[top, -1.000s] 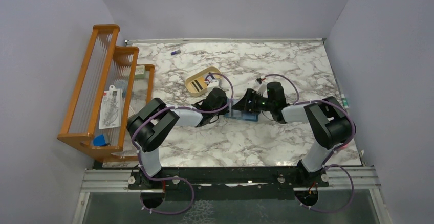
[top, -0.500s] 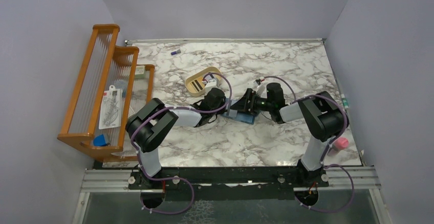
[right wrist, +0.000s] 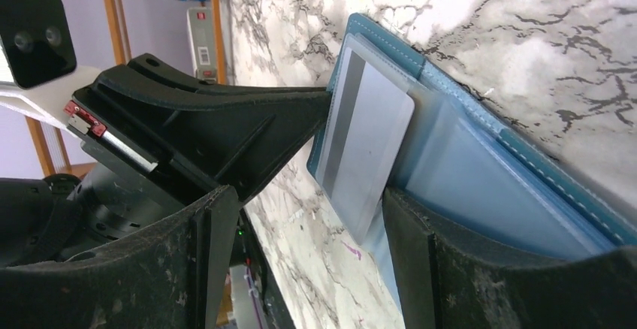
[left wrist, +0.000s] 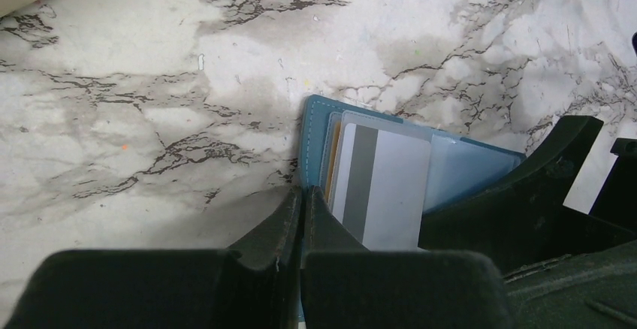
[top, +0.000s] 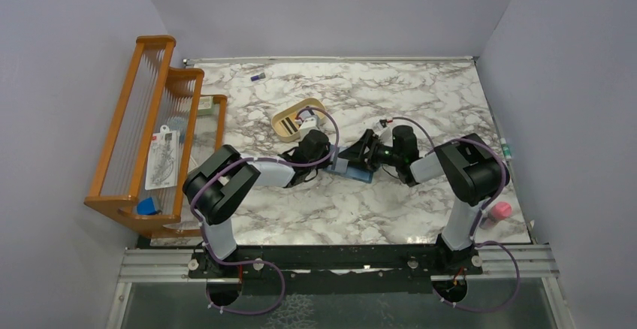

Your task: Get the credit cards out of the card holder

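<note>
The right gripper [top: 366, 151] is sliding in closer over the card holder [top: 353, 169], mid-table.
Its jaws are gaping around a striped credit card [right wrist: 368, 134] poking out; the left gripper [left wrist: 302, 194], pinched closed, is pressing the holder's edge.

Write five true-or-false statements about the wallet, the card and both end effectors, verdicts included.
1. The wallet lies open on the table. True.
2. A pale card with a grey stripe sticks out of a wallet pocket. True.
3. The right end effector is clamped shut on the card. False: it is open, the card's end between its fingers.
4. The left end effector hangs well clear of the wallet. False: it is closed at the wallet's edge.
5. The tray sits on the wallet. False: it lies apart, farther back.
</note>
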Motion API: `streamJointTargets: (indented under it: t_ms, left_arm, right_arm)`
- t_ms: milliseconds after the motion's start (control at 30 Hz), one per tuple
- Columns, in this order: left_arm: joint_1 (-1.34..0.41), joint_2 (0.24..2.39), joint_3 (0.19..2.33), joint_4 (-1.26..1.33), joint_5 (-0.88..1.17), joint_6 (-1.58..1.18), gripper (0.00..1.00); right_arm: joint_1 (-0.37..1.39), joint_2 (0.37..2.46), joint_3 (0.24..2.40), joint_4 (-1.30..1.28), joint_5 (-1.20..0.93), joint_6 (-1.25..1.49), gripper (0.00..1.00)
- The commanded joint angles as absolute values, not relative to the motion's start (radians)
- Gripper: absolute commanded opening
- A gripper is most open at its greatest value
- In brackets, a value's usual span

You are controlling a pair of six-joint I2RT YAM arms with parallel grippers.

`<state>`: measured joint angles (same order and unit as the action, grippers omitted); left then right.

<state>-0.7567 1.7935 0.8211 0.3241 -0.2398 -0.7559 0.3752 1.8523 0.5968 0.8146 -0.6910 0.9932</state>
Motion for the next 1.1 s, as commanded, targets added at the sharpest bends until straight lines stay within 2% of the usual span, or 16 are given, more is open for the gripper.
streamJointTargets:
  t_ms: [0,133,300,867,1067]
  left_arm:
    - [-0.779,1.8,0.773,0.202,-0.198,-0.765,0.0]
    - [-0.785,1.792,0.769,0.201,-0.201,-0.77,0.0]
    - [-0.787,1.795,0.761,0.204,-0.203,-0.771,0.0]
    - [-0.788,1.77,0.761,0.206,-0.206,-0.775,0.0]
    - [-0.787,1.771,0.758,0.193,-0.215,-0.768,0.0]
  right_arm:
    - [0.396,1.856,0.548,0.942,-0.642,1.084,0.75]
    - [0.399,1.867,0.516,1.106,-0.651,1.132,0.7]
    - [0.402,1.868,0.519,1.176,-0.687,1.121,0.65]
    - [0.436,2.006,0.606,1.111,-0.741,1.074,0.7]
    - [0.435,1.987,0.612,1.08,-0.763,1.071,0.7]
